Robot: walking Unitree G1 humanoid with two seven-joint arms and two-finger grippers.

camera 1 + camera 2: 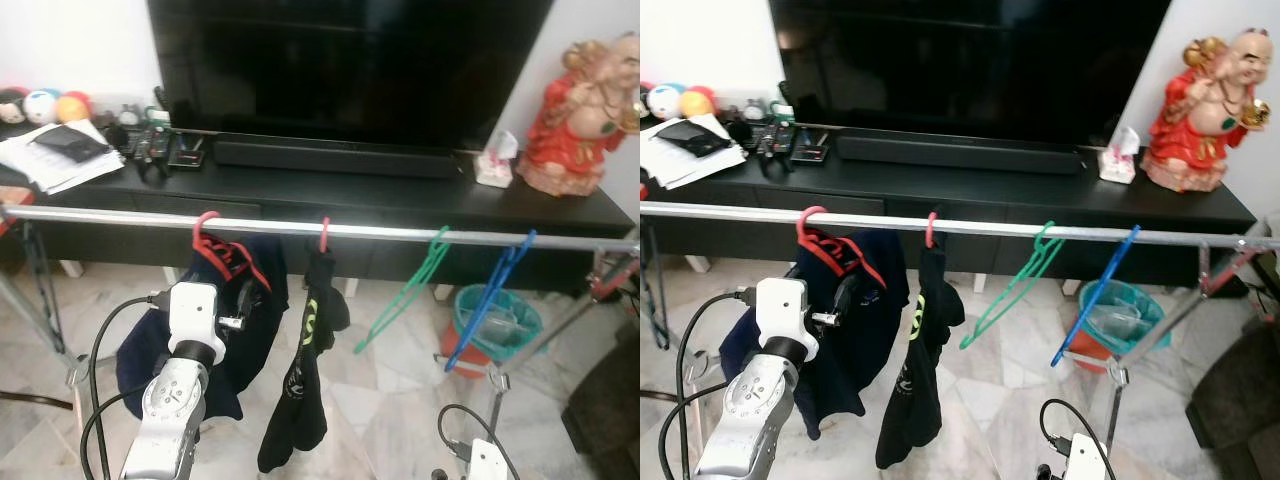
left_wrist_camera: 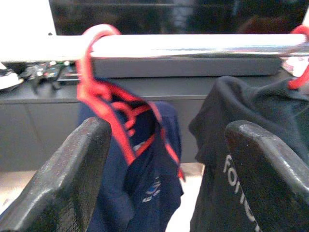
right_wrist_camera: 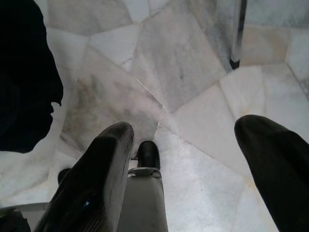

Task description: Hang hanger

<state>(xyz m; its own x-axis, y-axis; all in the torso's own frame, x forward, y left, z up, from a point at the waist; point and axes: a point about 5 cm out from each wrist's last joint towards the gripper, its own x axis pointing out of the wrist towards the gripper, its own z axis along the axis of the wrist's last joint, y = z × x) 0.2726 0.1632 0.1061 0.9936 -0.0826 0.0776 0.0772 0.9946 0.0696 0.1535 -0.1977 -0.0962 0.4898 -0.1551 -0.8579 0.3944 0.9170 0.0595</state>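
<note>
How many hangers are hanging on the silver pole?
4. A red hanger with a navy shirt, farthest left; a second red one with a black shirt beside it; then an empty green hanger; and an empty blue hanger, farthest right.

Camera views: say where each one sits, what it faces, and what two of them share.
Eye views: on the head, looking down at the rail; left arm shows.
Left wrist view: looks between open fingers at the red hanger with its navy shirt.
Right wrist view: fingers point at the floor.
Shared: red hanger, rail.
</note>
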